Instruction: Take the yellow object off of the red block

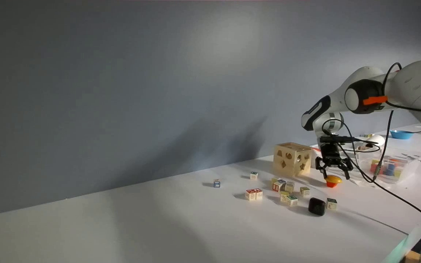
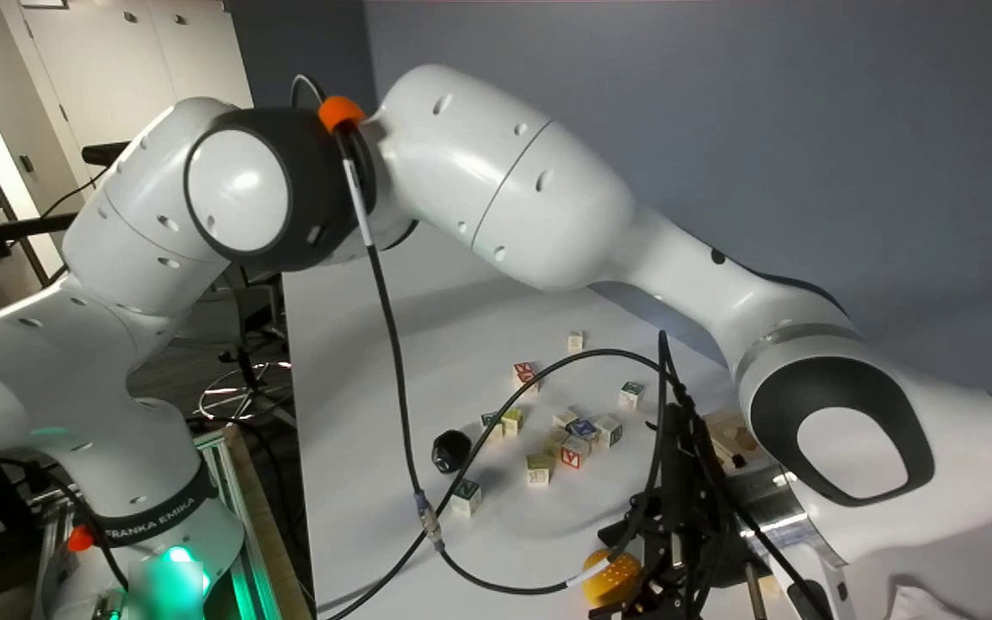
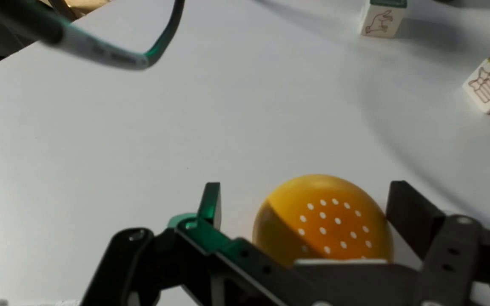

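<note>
This place is looking like a robot lab. A big white robot arm (image 2: 487,172) is standing by a metal rail (image 2: 255,564), with a green light (image 2: 179,555) glowing near its bottom. Black wires (image 2: 393,344) are hanging from the arm. Toy blocks (image 1: 250,195) are sitting on a long white surface (image 1: 152,226) next to a plain gray wall (image 1: 122,91). In an exterior view, tall white doors (image 2: 139,60) and the shiny bottom of a chair (image 2: 248,370) are standing behind the robot arm.

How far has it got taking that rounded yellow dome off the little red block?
Done: the black gripper looks lined up, fingers flanking the yellow dome. In hand: nothing gripped yet; a gap shows beside one finger. Left: closing and lifting; the dome sits on the red block.
</note>
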